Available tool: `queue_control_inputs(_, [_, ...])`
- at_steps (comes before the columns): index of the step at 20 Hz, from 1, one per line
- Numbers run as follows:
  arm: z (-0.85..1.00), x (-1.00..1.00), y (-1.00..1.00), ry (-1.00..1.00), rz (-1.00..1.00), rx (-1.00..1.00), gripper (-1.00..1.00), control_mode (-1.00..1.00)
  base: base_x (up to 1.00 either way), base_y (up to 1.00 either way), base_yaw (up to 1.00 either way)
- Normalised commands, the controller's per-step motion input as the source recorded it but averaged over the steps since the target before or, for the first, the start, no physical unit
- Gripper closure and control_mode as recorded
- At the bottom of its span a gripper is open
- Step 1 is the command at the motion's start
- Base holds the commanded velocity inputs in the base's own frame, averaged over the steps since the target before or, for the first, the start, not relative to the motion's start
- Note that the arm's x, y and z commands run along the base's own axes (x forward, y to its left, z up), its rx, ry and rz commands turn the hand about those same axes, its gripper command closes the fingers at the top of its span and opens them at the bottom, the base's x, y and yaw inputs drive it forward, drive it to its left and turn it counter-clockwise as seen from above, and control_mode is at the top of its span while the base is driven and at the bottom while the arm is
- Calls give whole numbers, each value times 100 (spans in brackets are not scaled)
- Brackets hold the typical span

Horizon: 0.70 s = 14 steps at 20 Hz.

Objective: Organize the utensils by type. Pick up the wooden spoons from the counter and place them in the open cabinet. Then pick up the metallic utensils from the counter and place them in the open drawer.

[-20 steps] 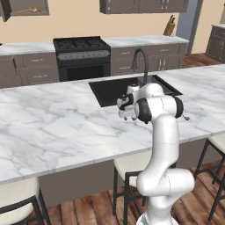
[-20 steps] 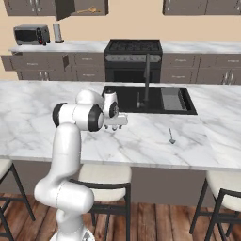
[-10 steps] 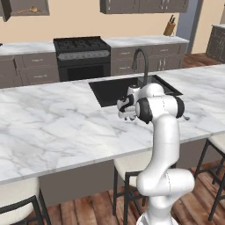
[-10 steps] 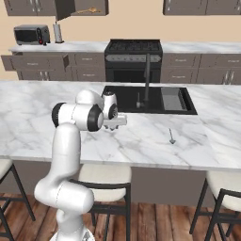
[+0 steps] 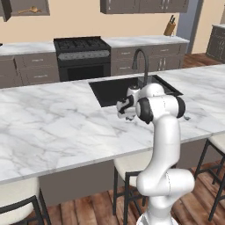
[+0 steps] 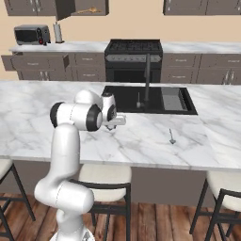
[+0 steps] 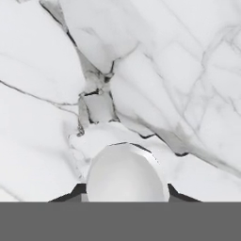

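The small metal spoon (image 7: 124,172) lies on the white counter (image 7: 188,70) at 6 o'clock between the fingers (image 7: 178,196), light, stiff and slippery, best pinched across its thin neck; I cannot tell if they squeeze it.

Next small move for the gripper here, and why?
Probably close the gripper firmly on the metal spoon before any lift. Its bowl lies between the fingertips on the counter, and I can't tell whether they pinch it yet.
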Motion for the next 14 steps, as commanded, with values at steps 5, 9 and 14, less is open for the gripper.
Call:
queue_control_inputs(5, [15,-16,-3,-19,0,0,100,-100,0,0,0])
queue_control_inputs(9, [33,-38,-3,-21,0,2,100,-100,0,0,0])
queue_control_inputs(14, [48,-55,-6,-16,2,3,100,-100,0,0,0])
